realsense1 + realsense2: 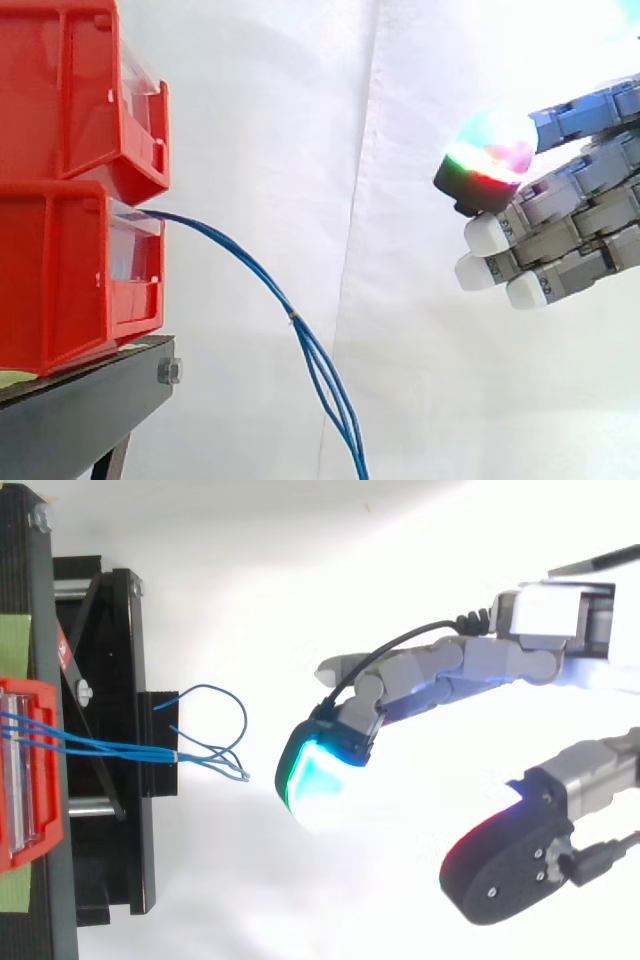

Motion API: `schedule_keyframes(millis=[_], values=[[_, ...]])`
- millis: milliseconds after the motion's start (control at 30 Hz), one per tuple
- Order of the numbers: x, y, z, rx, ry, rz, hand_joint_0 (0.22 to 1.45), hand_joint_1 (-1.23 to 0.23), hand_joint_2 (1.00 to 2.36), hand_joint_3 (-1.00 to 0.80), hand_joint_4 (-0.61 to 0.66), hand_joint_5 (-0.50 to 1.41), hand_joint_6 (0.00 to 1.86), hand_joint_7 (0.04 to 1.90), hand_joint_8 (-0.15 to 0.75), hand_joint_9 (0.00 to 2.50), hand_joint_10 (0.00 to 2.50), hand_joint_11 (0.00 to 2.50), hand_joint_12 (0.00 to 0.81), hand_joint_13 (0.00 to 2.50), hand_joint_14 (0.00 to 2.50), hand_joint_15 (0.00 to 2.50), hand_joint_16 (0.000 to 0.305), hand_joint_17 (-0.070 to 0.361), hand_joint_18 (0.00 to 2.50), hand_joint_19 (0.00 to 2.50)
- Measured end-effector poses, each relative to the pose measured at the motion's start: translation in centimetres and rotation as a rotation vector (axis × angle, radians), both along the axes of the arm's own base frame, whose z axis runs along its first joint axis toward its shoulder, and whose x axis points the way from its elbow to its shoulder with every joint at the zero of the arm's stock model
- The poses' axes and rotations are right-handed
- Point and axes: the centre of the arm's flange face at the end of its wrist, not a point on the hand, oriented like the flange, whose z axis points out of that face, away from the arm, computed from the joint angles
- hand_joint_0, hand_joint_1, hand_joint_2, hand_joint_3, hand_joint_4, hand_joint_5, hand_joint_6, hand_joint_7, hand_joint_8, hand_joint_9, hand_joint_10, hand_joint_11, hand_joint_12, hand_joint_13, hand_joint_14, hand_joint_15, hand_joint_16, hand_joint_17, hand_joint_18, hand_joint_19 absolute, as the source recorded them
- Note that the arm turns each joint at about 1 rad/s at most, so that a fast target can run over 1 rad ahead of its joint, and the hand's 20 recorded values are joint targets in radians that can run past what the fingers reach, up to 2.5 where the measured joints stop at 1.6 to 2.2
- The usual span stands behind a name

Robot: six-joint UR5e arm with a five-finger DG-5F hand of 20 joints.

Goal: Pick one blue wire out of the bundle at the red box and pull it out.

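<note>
The approach step is judged in hand: the hand (572,228) is held wide and empty at frame right; 1 blue wire (250,265), lower left, must be reached and pinched.

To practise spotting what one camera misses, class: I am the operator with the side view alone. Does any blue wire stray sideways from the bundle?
Observer: Yes. From above, one blue wire bows out in a loop beside the bundle.
Operator: Where do they end?
Observer: The free ends I can see curl back toward the rack, away from the robot hand.
</note>
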Motion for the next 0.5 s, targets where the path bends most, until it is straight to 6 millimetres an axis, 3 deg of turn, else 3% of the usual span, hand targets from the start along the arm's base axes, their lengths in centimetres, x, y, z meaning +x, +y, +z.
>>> schedule_keyframes(millis=[167,500], values=[[0.2,0.5,-0.4,-0.031,0.005,0.000,0.47,-0.54,1.00,-0.50,0.28,-0.19,0.50,0.75,0.293,0.51,0.00,0.09,0.409,0.16,0.00,0.03,0.067,0.150,0.08,0.21],[1.4,1.3,-3.2,-0.022,0.013,-0.002,0.47,-0.60,1.00,-0.50,0.29,-0.18,0.50,0.79,0.284,0.49,0.00,0.13,0.402,0.08,0.00,0.05,0.066,0.148,0.00,0.23]])
